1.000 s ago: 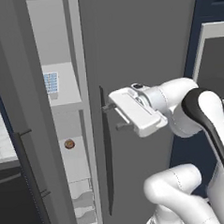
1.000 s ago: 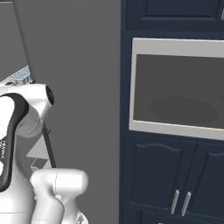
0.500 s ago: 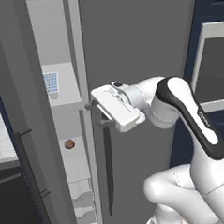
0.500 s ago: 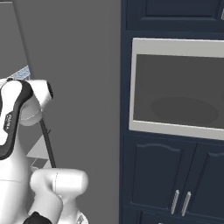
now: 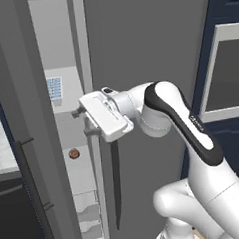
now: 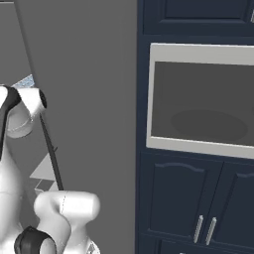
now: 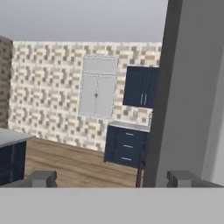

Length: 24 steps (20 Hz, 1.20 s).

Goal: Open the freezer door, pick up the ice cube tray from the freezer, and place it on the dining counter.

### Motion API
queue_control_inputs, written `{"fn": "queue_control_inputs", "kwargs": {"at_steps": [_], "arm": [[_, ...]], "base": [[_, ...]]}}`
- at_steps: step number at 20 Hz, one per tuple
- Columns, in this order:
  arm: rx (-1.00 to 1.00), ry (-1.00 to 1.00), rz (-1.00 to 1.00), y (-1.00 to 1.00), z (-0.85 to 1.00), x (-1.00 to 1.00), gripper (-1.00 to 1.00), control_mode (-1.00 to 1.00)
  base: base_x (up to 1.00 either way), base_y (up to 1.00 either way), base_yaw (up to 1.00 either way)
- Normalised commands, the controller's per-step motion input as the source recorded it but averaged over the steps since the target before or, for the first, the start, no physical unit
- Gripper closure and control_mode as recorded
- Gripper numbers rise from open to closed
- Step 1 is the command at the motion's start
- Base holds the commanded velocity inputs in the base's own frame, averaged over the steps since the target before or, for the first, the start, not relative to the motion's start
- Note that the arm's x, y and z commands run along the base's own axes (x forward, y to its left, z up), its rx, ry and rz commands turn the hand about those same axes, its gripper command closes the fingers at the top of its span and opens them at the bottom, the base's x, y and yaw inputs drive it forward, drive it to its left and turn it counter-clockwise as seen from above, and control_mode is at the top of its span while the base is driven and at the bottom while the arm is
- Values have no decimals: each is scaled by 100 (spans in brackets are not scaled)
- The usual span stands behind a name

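While the arm crosses the centre of the left base view, the gripper [image 5: 80, 122] sits at the freezer's [image 5: 62, 55] opening, its tips wide apart in the hand view and holding nothing. Left stands the freezer door [image 5: 21, 122]. Deeper inside, the ice cube tray [image 5: 54, 88] rests on a shelf, above a small round brown item [image 5: 73, 154].

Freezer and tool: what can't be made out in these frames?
- Tray: left base view, too small to count cubes; left side cut by the freezer door.
- Brown item: too small to identify.
- Tool: fingertips visible left of the hand; hand view shows the tips apart, nothing between.
- Drawers: contents unclear.
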Motion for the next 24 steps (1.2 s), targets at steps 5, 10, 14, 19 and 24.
{"fn": "queue_control_inputs", "kwargs": {"at_steps": [5,10,14,19,24], "arm": [[0,-1,-7,37,-1,35,-100,-100],[0,-2,-5,15,0,39,-100,-100],[0,0,0,0,0,37,-100,-100],[0,0,0,5,0,29,-100,-100],[0,0,0,31,-1,13,-100,-100]], "base": [[0,0,0],[0,0,0],[0,0,0],[0,0,0],[0,0,0]]}}
